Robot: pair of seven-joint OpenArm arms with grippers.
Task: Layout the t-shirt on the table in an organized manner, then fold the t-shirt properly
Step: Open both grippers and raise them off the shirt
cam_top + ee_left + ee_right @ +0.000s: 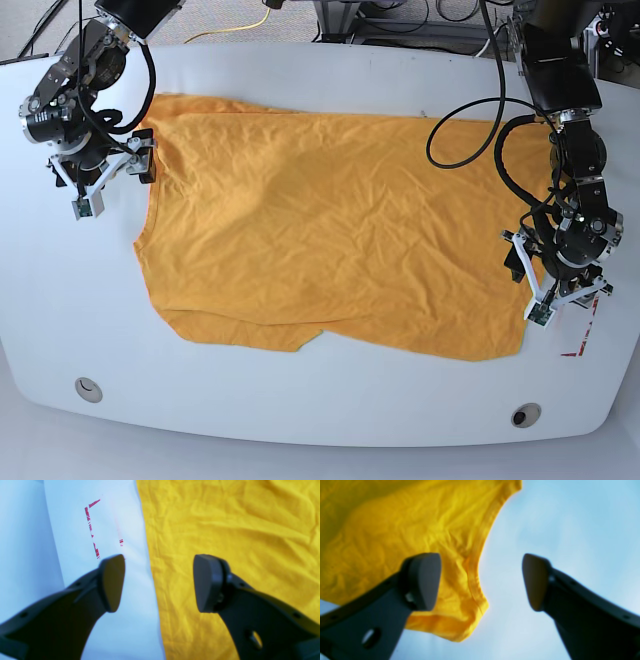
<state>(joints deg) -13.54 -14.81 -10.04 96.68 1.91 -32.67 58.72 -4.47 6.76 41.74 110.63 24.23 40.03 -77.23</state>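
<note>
White and smooth, the one desk (330,420) fills the base view, with rounded edges and two round grommets, one (88,389) near the front left corner and one (525,414) near the front right. On it lies a single orange-yellow t-shirt (330,240), spread flat across the middle with many soft wrinkles; its long edges run along the desk and a sleeve juts out at the front edge.

Two black arms reach in from the far side, each trailing looped black cables above the cloth. Broken red tape marks (91,527) show on the bare desk just beside the shirt's edge, under the left arm.

The left gripper (158,582) hangs over the shirt's straight edge at the right of the base view, pointing down, one finger over white desk and the other over cloth. Its jaws stand wide apart with nothing between them.

The right gripper (481,581) sits at the shirt's opposite end, above a hemmed, curving edge and a corner of fabric. Its jaws are also spread wide, gripping nothing; the wrist view is blurred.
</note>
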